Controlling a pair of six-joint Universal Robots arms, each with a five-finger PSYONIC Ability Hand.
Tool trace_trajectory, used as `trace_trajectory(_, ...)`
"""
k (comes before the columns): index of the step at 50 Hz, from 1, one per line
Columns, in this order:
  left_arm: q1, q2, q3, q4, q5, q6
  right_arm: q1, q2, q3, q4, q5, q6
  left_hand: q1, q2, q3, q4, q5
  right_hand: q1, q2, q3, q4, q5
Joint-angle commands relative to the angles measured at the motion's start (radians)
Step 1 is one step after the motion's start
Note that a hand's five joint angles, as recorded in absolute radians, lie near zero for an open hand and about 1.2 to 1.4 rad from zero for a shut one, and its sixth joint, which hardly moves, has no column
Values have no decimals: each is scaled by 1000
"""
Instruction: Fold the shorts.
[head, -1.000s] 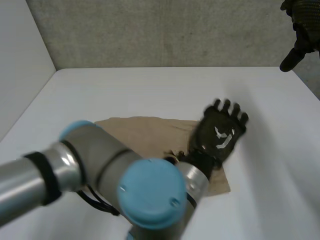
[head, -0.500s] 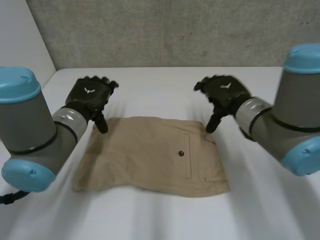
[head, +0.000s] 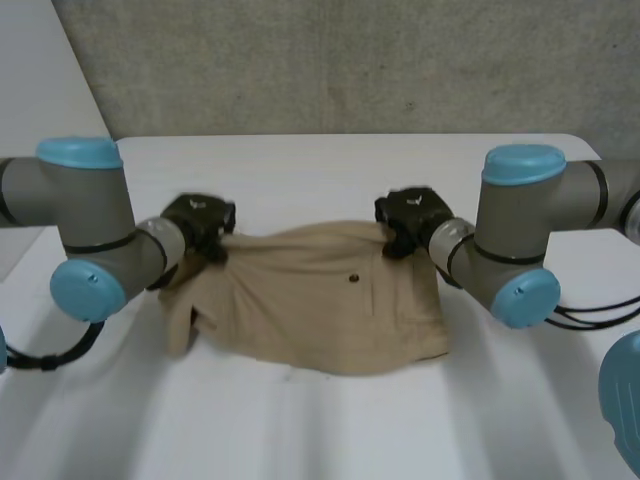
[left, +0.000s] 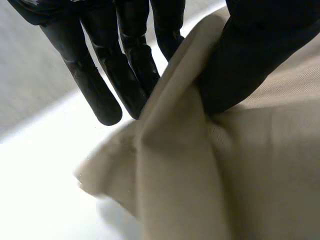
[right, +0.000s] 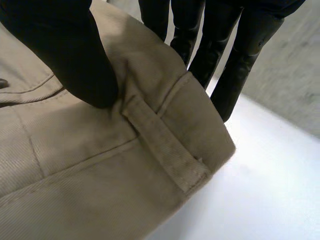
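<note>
On the white table (head: 320, 165), the tan cloth shorts (head: 315, 305) lie mostly flat while the black left hand (head: 197, 222) and black right hand (head: 408, 216) each pinch a far corner, lifted a little, so no fold is made yet.

Tan shorts (head: 320, 300), white table (head: 300, 170), grey wall (head: 350, 60)

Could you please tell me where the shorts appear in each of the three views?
Head view: shorts mid-table, far corners pinched by left hand and right hand.
Left wrist view: shorts bunched between the left hand's thumb and fingers.
Right wrist view: shorts pinched under the right hand's thumb.
Shared landmark: the white table.
</note>
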Motion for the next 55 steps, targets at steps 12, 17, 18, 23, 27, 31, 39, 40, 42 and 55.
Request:
trace_trajectory(12, -100, 356, -97, 1030, -299, 26, 11, -358, 37, -874, 226, -269, 265, 208, 228, 205, 280, 455, 224, 237, 208, 319)
trace_trajectory(17, -100, 373, -216, 1048, -293, 26, 32, -356, 73, -750, 218, -271, 265, 208, 228, 205, 280, 455, 224, 237, 208, 319)
trace_trajectory(18, -100, 371, -234, 1046, -293, 27, 32, -353, 83, -729, 217, -273, 265, 208, 228, 205, 280, 455, 224, 237, 208, 319)
trace_trajectory(23, -102, 332, -352, 1029, -293, 27, 34, -303, 159, -638, 189, -276, 265, 208, 228, 205, 280, 455, 224, 237, 208, 319)
trace_trajectory(27, -107, 270, -455, 1000, -293, 29, 37, -260, 236, -600, 185, -277, 265, 208, 228, 205, 280, 455, 224, 237, 208, 319)
trace_trajectory(31, -148, 192, -533, 968, -293, 32, 38, -159, 296, -525, 185, -308, 265, 208, 228, 205, 280, 455, 224, 237, 208, 319)
trace_trajectory(39, -260, 144, -630, 787, -300, 111, 77, -149, 365, -364, 195, -375, -377, -434, -414, -436, -361, 455, 224, 237, 208, 319)
trace_trajectory(40, -286, 178, -638, 720, -299, 144, 75, -166, 379, -356, 192, -374, -555, -612, -592, -615, -540, 455, 224, 237, 208, 319)
trace_trajectory(42, -306, 251, -645, 608, -300, 173, 75, -236, 432, -339, 183, -368, -758, -816, -795, -818, -743, 455, 224, 237, 208, 319)
trace_trajectory(55, -107, 445, -584, 394, -282, 96, 23, -421, 689, -330, 119, -361, -853, -911, -890, -913, -838, 455, 224, 237, 208, 319)
